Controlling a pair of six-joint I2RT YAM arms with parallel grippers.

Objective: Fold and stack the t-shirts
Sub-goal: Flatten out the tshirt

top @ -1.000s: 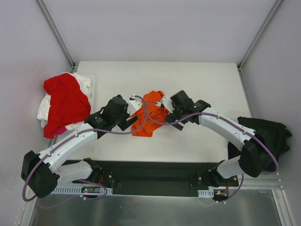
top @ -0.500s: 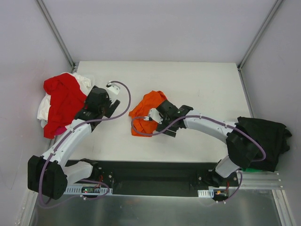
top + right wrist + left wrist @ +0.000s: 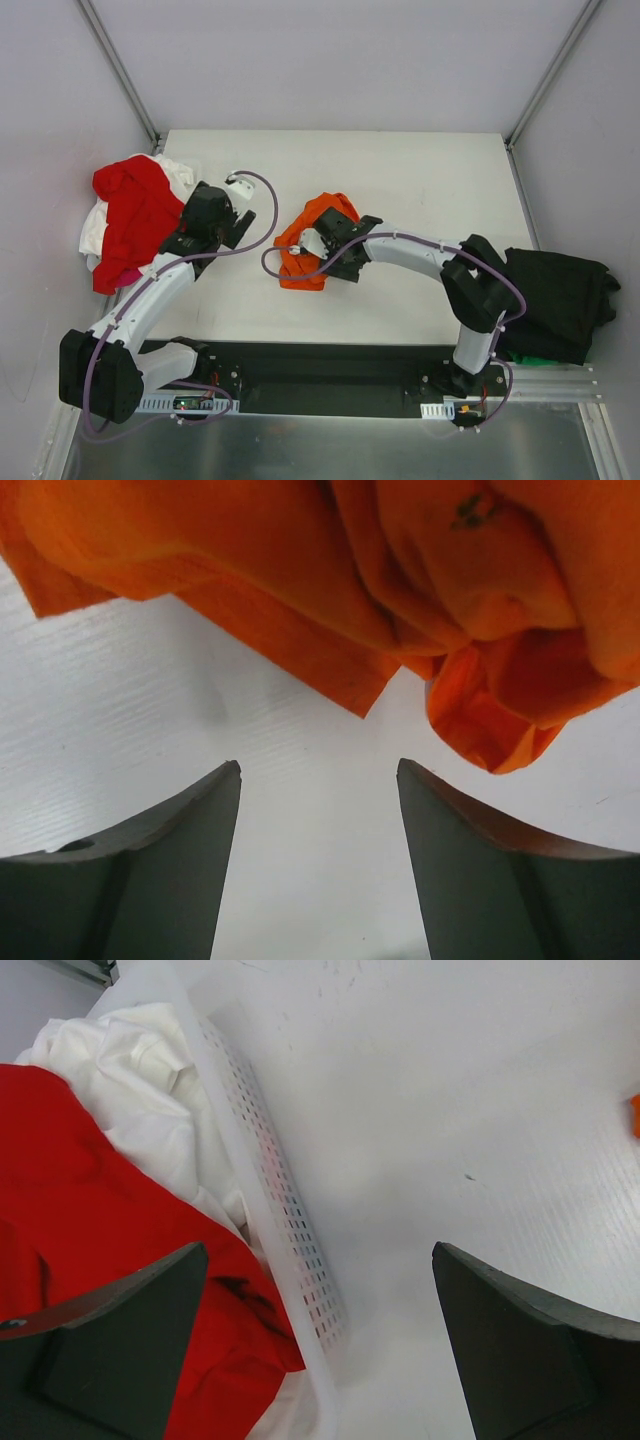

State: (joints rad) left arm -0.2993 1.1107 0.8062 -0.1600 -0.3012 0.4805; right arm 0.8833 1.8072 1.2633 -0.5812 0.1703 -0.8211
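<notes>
The orange t-shirt [image 3: 322, 210] lies in a crumpled heap near the middle of the tabletop [image 3: 430, 170], with folds doubled over one another and no sleeve or hem laid out flat, so I judge that folding has not begun. The right arm [image 3: 420, 252] reaches in from the right, and its jaws are spread wide and hold nothing. In the right wrist view they frame bare tabletop, with the shirt's loose edges just ahead of the tips. The left arm [image 3: 160, 290] is well apart from the heap. Its jaws are also released and empty, hanging over the wall of a white perforated basket [image 3: 290, 1220] at the left edge, where a red t-shirt [image 3: 135, 215] is draped over a white t-shirt [image 3: 130, 1090]. A black t-shirt [image 3: 565, 295] is bunched at the far right edge. The main risk is a poor grab. Since the cloth is layered, the jaws could clamp several folds at once and lift the shirt as a lump, or catch only a thin flap that slips free. Coming in low, the tips could also push the heap along instead of getting under it. With only one arm nearby, a lift would probably leave the shirt hanging twisted rather than spread.
</notes>
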